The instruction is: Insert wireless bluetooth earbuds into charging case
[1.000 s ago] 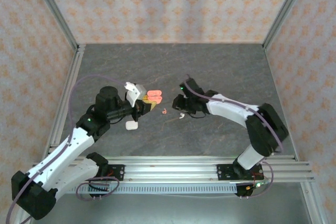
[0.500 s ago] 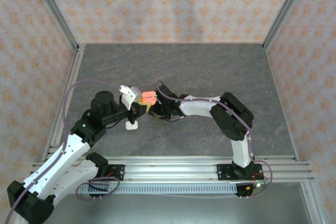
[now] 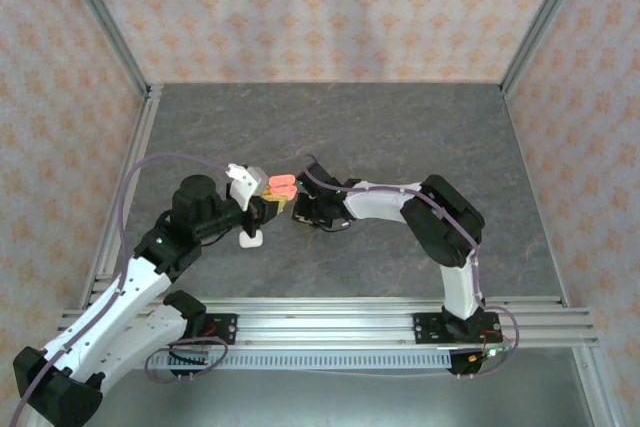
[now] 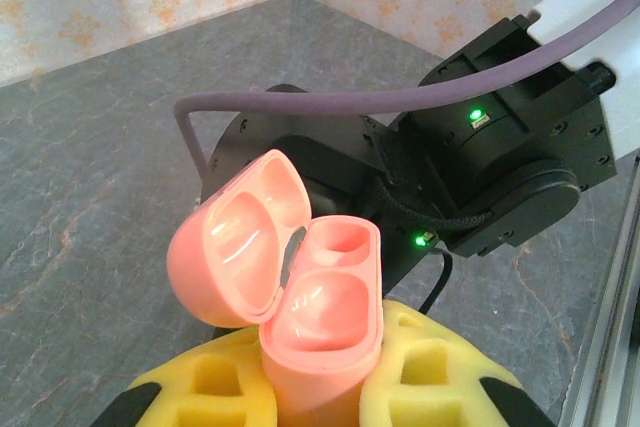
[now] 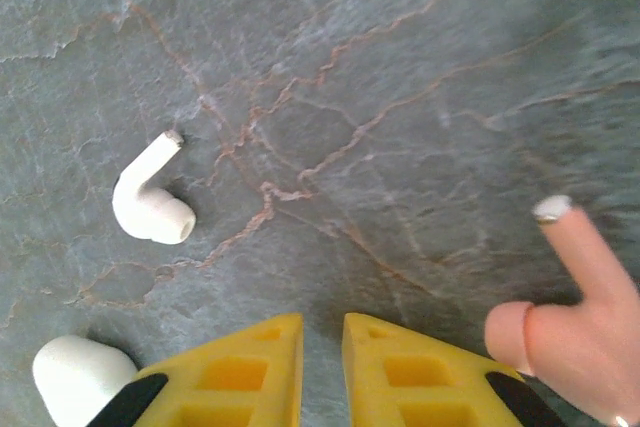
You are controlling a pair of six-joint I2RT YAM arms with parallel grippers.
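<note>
My left gripper (image 4: 320,392) is shut on the pink charging case (image 4: 322,332) and holds it upright. The case's lid (image 4: 238,247) is swung open to the left and both wells look empty. From above, the case (image 3: 282,185) hangs over the table's middle at the tip of the left gripper (image 3: 269,203). My right gripper (image 3: 300,211) sits just to the right of it. In the right wrist view the right gripper (image 5: 322,332) has a narrow empty gap. A white earbud (image 5: 150,202) lies on the table ahead. A pinkish-red earbud (image 5: 575,322) shows to the right of the fingers.
A white pebble-shaped case (image 3: 250,238) lies on the grey stone-pattern table (image 3: 400,137) below the left gripper. A rounded white thing (image 5: 75,372) is cut off at the lower left of the right wrist view. Patterned walls stand on three sides.
The right arm has swung left, from the table's middle to right beside the pink case, and its jaws have drawn closer together. The left arm shifted slightly left, still holding the case.
</note>
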